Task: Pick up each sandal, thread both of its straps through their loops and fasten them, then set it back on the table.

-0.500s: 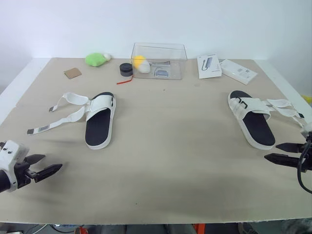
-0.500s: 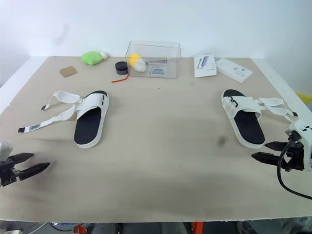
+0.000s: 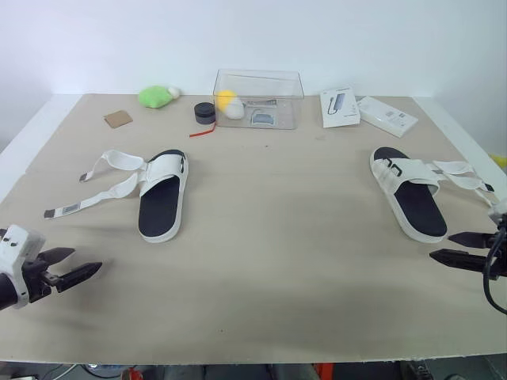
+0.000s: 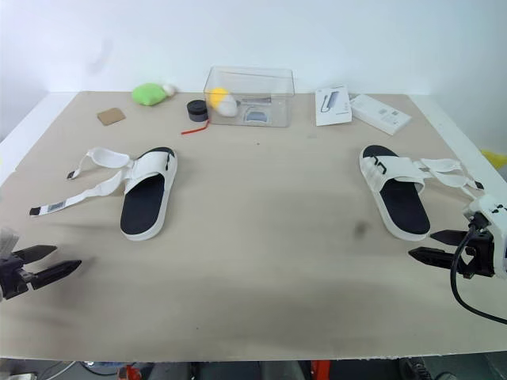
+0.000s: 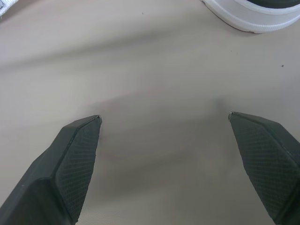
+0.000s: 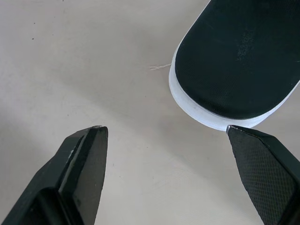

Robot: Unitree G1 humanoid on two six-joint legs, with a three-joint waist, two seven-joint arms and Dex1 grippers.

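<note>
I have both sandals lying sole-down on the beige counter (image 3: 277, 253), neither one picked up. My left fingers (image 5: 70, 164) are spread wide and hold nothing, hovering just over bare counter; the left sandal (image 3: 162, 194) sits ahead of them and off toward the middle, well apart, with only the white rim of its sole edging in beyond the fingertips in the left wrist view. It is a white slide with a black footbed, and its two long white straps (image 3: 103, 178) lie unfastened, splayed flat on the counter away from the shoe, so they end up ahead of my left fingers. My right fingers (image 6: 84, 164) are likewise wide apart and empty. The right sandal (image 6: 239, 61) is near, its rounded end with the black footbed and thick white sole just beyond the tip of one finger, though I cannot tell whether they touch. That sandal matches the first, and its two white straps (image 3: 459, 174) also hang loose, flopped out to its outer side, ahead of my right fingers.
</note>
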